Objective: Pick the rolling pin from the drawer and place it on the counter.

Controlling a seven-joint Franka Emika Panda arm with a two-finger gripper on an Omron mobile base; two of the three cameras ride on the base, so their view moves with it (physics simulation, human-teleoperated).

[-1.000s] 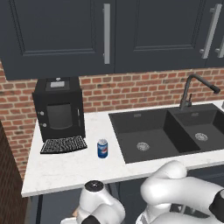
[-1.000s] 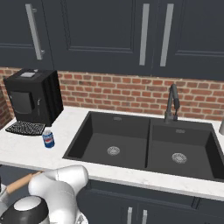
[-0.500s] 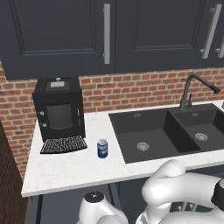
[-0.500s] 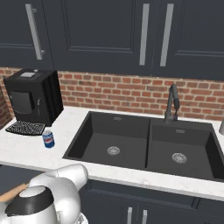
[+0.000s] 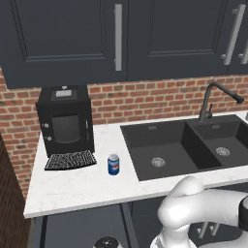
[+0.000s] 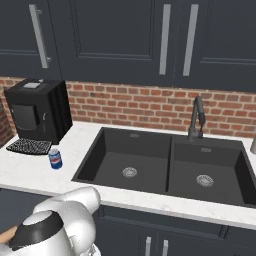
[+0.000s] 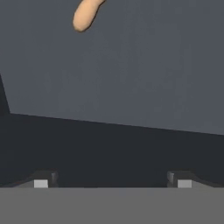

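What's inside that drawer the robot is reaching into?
In the hand view, one tan end of the rolling pin lies on the drawer floor. The rest of the pin runs out of the picture, and the open pincer holds nothing.

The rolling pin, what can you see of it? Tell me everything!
Just a little bit of the rolling pin shows at the top of the hand view: one rounded, light tan end that looks like smooth wood, slanting up out of the picture. It lies on the flat grey floor of the drawer. The right base view shows another tan sliver at the bottom left. Nothing grips it: the fingers stand wide open, well away from it.
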